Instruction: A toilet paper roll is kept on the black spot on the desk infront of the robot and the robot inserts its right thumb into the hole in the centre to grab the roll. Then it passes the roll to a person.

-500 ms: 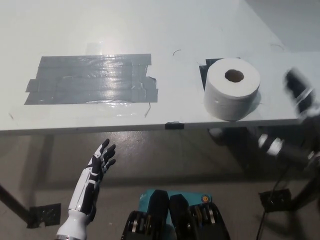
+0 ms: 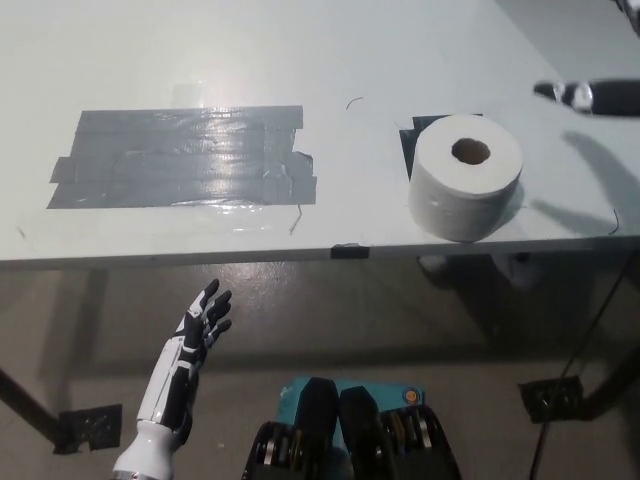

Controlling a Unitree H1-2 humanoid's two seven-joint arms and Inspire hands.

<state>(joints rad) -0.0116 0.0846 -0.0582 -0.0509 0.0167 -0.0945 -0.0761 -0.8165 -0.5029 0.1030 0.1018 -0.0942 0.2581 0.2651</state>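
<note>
I see the toilet paper roll point(image 2: 465, 176) upright on the black spot point(image 2: 408, 143), near the tabletop point(image 2: 300, 60) edge. My right robot hand point(image 2: 585, 95), grip unreadable, hovers at its 2 o'clock; I'd centre the thumb over the hole point(image 2: 470, 151). Left robot hand point(image 2: 203, 320) rests released below.

toilet paper rolls: 1 point(image 2: 465, 176) | grey tape patches: 1 point(image 2: 180, 158) | black spots: 1 point(image 2: 408, 140) | counters: 1 point(image 2: 250, 50) | robot hands in sight: 2, white left hand point(image 2: 203, 320), black right hand point(image 2: 580, 95)
</note>
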